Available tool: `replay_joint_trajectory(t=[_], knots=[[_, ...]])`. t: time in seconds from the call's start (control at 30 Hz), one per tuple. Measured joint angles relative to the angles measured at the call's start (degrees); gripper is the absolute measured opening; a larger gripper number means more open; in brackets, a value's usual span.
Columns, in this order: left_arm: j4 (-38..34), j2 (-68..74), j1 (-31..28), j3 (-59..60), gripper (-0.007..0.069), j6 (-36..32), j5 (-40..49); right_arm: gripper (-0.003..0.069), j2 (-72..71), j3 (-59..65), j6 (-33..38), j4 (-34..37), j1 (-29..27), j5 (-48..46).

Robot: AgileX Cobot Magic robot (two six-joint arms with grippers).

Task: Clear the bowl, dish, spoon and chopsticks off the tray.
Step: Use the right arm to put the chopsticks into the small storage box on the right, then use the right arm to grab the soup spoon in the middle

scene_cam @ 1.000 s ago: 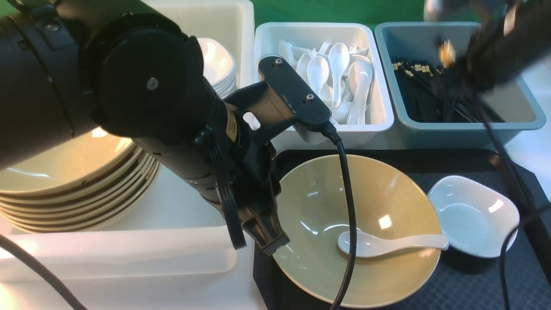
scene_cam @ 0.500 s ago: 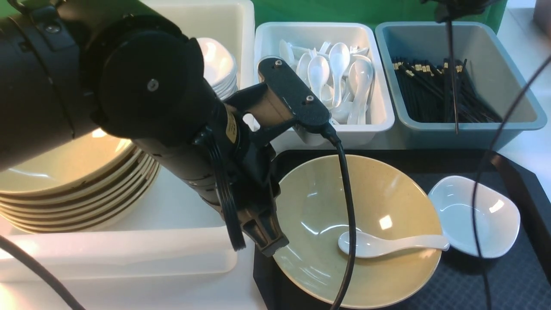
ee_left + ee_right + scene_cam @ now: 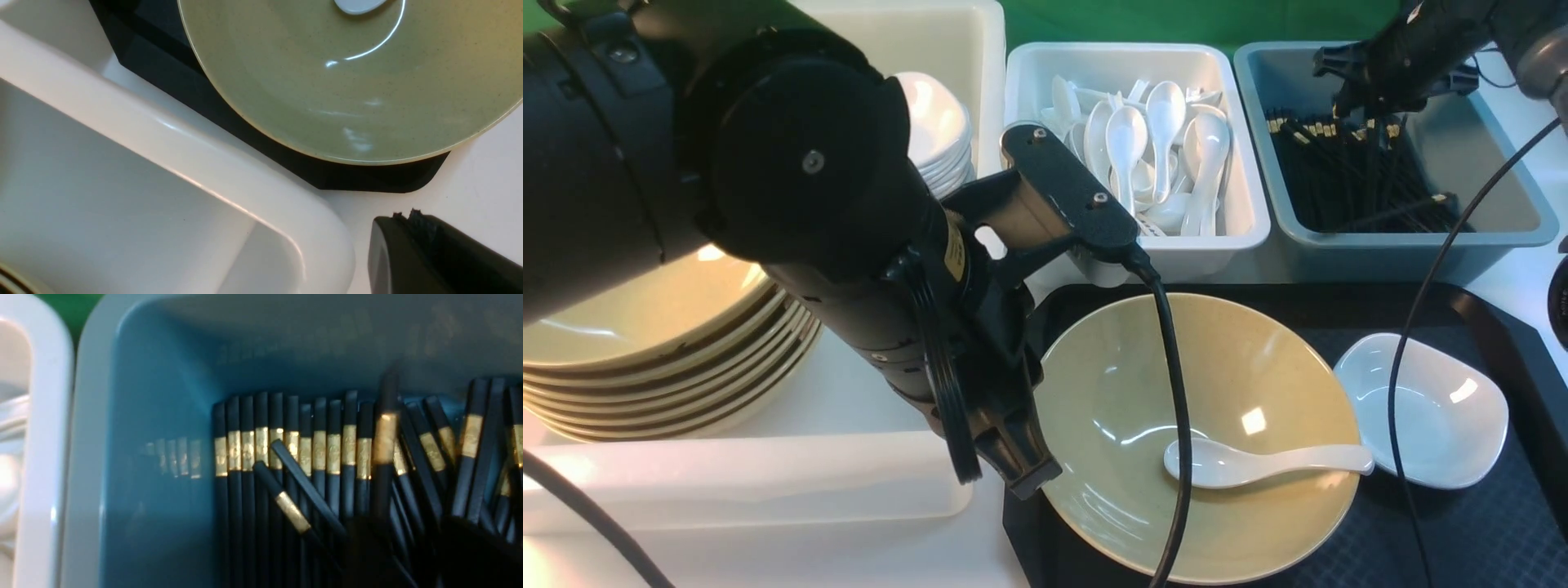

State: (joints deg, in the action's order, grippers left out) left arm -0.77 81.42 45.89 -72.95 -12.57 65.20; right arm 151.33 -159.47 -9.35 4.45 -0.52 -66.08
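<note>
The olive-yellow bowl sits on the black tray with the white spoon lying inside it. The white dish stands on the tray to the bowl's right. My left gripper is shut and empty just outside the bowl's left rim; in the left wrist view it is beside the bowl and the tray's corner. My right gripper is open over the grey-blue tub. A blurred chopstick shows in front of the open gripper.
A white tub on the left holds stacked olive bowls and stacked white dishes. A white tub of spoons stands behind the tray. The grey-blue tub holds many black chopsticks. A cable hangs over the bowl.
The right gripper has come down over the tub's far end; the chopstick that hung upright there now lies slanted on the pile. The left arm has shifted slightly leftward.
</note>
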Motion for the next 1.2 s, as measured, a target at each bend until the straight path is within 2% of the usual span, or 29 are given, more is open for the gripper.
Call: replay_joint_trajectory(t=[0.1,0.2,0.3,0.47,0.57,0.73,0.87,0.9,0.97,1.07,1.2], knots=[[0.00,0.00,0.00,0.00,-0.0011,0.44,0.06,0.0505,-1.20,-3.86,0.07,0.00,0.00,-4.06],[0.00,0.00,0.00,0.00,-0.0011,1.00,0.29,0.0554,-3.40,-7.00,0.69,0.64,0.00,-5.73],[0.00,0.00,0.00,0.00,-0.0011,1.05,0.63,0.0573,-8.54,-8.71,3.18,5.76,0.00,-6.13],[0.13,0.00,0.00,0.00,-0.0011,1.38,0.76,0.0564,-12.84,-9.10,5.86,12.34,0.76,-6.26],[0.77,0.00,-0.25,0.00,-0.0011,2.49,1.65,0.0519,-15.24,-9.10,7.29,13.80,2.43,-6.52],[-2.19,-0.78,-7.22,0.05,-0.0011,3.00,4.49,0.0297,-19.93,-9.22,10.76,16.50,8.17,-6.71],[-7.48,-4.46,-15.94,0.05,-0.0011,-1.27,4.56,0.0097,-22.69,-6.96,15.11,20.57,12.36,-6.71],[-8.40,-5.41,-17.02,0.05,-0.0011,-2.08,4.50,0.0070,-23.20,-6.07,15.70,21.09,13.09,-6.71],[-9.82,-7.43,-19.70,0.05,-0.0011,-3.80,4.39,0.0038,-24.17,-2.90,17.42,21.57,14.38,-6.77],[-10.75,-10.17,-22.13,0.05,-0.0011,-5.05,4.32,0.0036,-25.52,2.89,19.11,21.66,15.04,-6.92],[-10.70,-13.26,-22.62,0.51,-0.0011,-5.19,4.27,0.0036,-29.61,9.80,21.37,18.78,15.09,-7.12]])
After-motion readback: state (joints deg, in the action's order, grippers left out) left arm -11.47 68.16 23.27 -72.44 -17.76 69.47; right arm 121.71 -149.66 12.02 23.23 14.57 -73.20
